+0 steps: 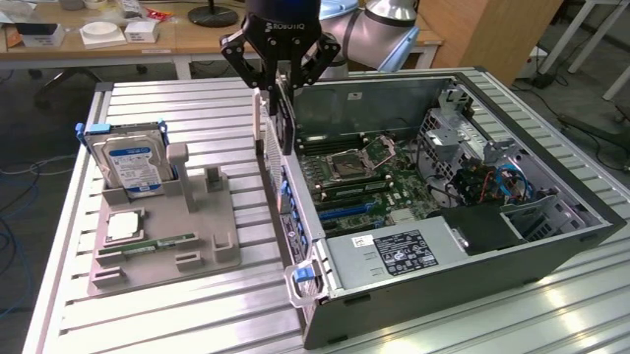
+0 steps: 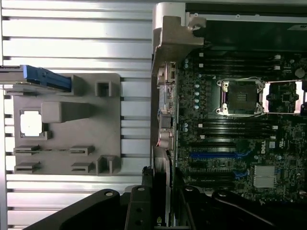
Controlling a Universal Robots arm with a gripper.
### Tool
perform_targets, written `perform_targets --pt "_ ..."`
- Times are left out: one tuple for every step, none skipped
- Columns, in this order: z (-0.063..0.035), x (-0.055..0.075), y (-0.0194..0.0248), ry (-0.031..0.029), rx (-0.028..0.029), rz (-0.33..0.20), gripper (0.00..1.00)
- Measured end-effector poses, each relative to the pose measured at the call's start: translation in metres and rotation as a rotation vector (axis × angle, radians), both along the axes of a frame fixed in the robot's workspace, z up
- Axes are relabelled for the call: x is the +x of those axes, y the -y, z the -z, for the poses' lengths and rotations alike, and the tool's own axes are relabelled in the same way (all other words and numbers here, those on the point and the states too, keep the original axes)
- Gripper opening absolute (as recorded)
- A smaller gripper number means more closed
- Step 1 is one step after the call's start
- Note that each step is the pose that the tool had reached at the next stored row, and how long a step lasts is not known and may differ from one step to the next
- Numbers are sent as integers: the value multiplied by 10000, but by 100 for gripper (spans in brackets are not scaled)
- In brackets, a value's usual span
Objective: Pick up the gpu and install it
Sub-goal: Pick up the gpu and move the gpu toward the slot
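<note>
The gpu (image 1: 280, 122) hangs upright as a thin dark card with a pale bracket along one edge. My gripper (image 1: 280, 81) is shut on its top. It hovers over the rear wall of the open computer case (image 1: 551, 251), at the exterior view's left of the motherboard (image 1: 394, 184). In the wrist view the gpu (image 2: 161, 184) appears edge-on between the fingers of my gripper (image 2: 161, 211), above the case's rear wall and beside the blue expansion slots (image 2: 218, 155).
A grey fixture tray (image 1: 167, 254) sits on the slatted table at the exterior view's left. It carries a blue-labelled hard drive (image 1: 133, 158), a processor chip (image 1: 125, 225) and a green memory stick (image 1: 162, 243). The power supply (image 1: 389, 254) fills the case's near corner.
</note>
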State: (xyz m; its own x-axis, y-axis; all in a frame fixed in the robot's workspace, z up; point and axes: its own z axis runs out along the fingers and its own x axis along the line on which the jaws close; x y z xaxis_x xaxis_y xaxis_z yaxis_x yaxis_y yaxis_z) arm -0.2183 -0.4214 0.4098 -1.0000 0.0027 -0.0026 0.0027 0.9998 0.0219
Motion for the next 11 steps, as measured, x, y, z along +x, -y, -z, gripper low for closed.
perform_targets --pt "0 8 0 0 0 0 26" --pt "0 17 0 0 0 0 26" --pt "0 26 0 0 0 0 26" --pt "0 33 0 1 1 0 26" --pt "1 39 0 1 0 0 26" --pt "1 45 0 1 1 0 26" --pt "0 50 0 0 0 1 26" --pt "0 56 0 1 0 0 26" --pt "1 61 0 1 1 0 26" --pt "1 68 0 1 1 0 26" --pt "1 74 0 0 1 0 26"
